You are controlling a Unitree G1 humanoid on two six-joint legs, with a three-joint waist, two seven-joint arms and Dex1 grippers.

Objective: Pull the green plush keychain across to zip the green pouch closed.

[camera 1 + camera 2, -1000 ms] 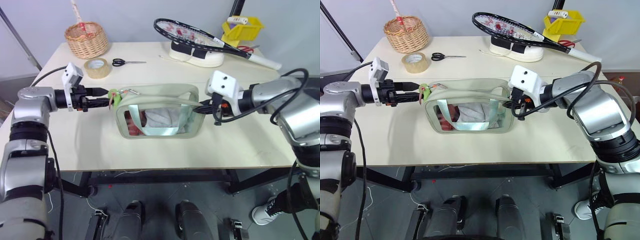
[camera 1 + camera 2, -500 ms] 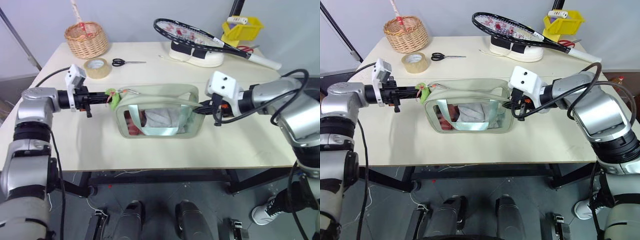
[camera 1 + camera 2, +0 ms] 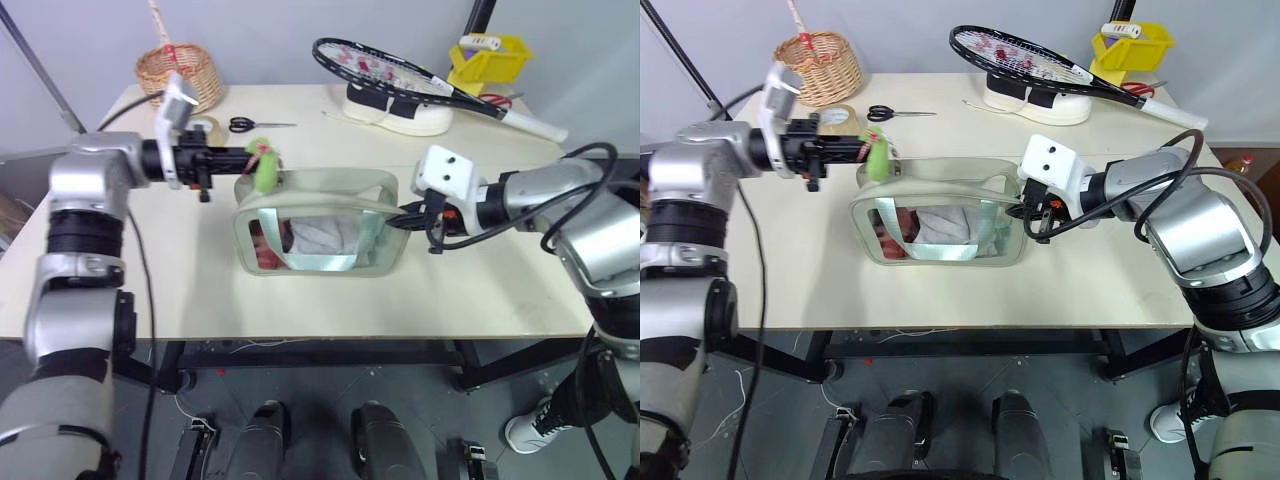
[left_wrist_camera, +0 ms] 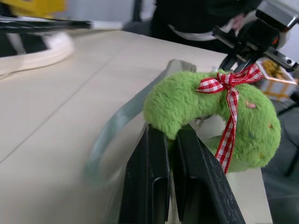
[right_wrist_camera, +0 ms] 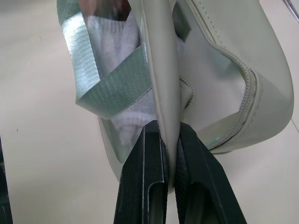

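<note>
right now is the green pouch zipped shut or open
Open: the green pouch gapes along its top, zipper teeth unjoined in the right wrist view, with the green plush keychain at its left end.

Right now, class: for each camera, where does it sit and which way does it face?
Left and right eye: on the head, looking down at the table, pouch and both arms.
Left wrist: along the left gripper, shut on the keychain.
Right wrist: along the right gripper, shut on the pouch's edge.
Shared: all views show the pouch.

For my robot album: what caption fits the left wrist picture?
Left gripper pinching the green plush keychain with its red checked bow.
</note>
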